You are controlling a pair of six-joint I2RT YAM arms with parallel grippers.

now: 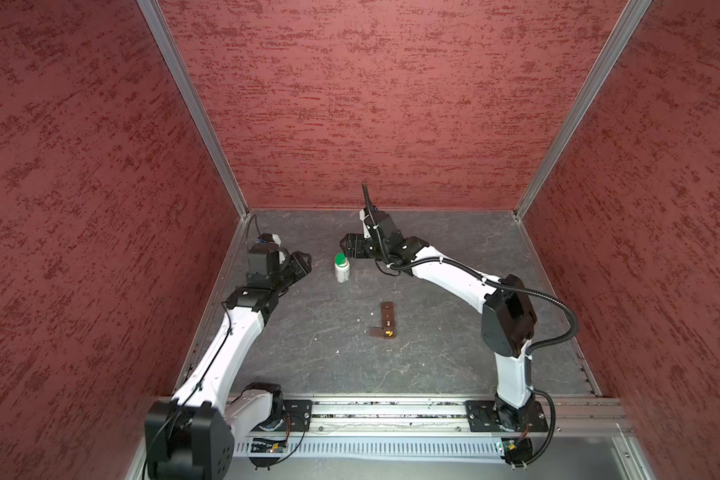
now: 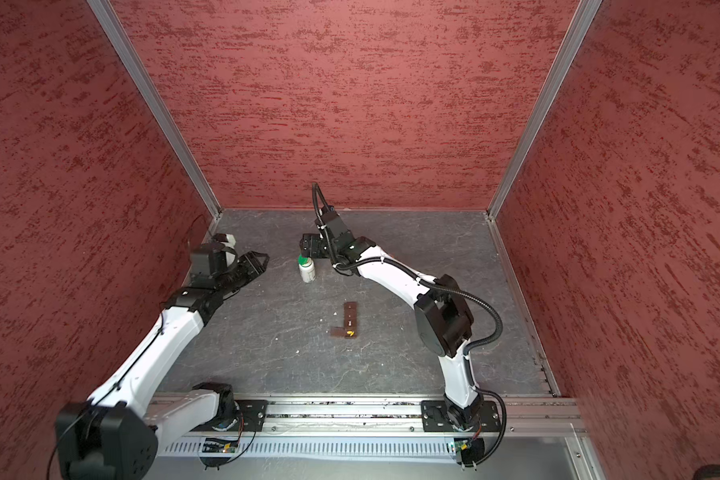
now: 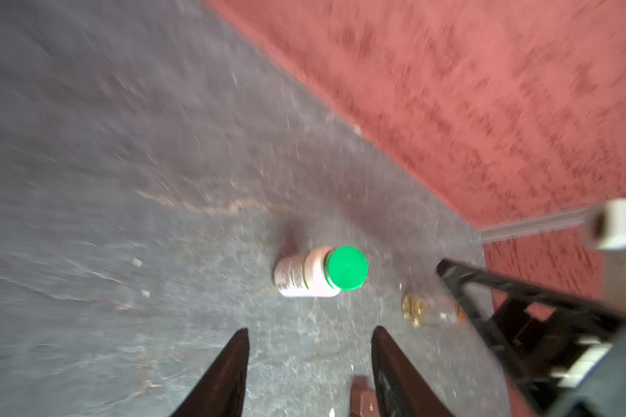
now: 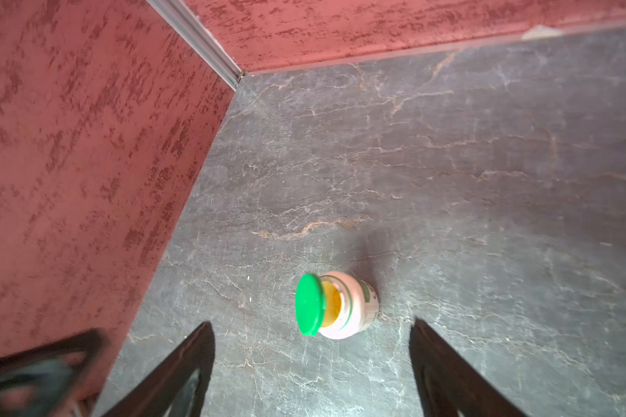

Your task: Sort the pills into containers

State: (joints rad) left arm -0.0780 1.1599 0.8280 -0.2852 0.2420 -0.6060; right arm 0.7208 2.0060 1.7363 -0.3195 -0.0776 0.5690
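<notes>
Left arm (image 1: 242,332) stretches from the near-left base towards the far left, wrist turned right. The left jaws stand apart with nothing between them, aimed across at the bottle (image 1: 342,272) but short of it. Right arm (image 1: 445,278) rises from the near-right base, elbow high, forearm reaching left and far across the middle. The right jaws hang spread wide and empty, just above the bottle's far side. The bottle stands upright on the surface (image 1: 316,353), far of centre, between the two sets of jaws. In the right wrist view its green lid (image 4: 308,305) sits askew, tipped off the mouth, yellow showing inside. Nearer, right of centre, lies the brown organiser (image 1: 387,318), one yellow pill (image 1: 389,333) in its nearest compartment.
</notes>
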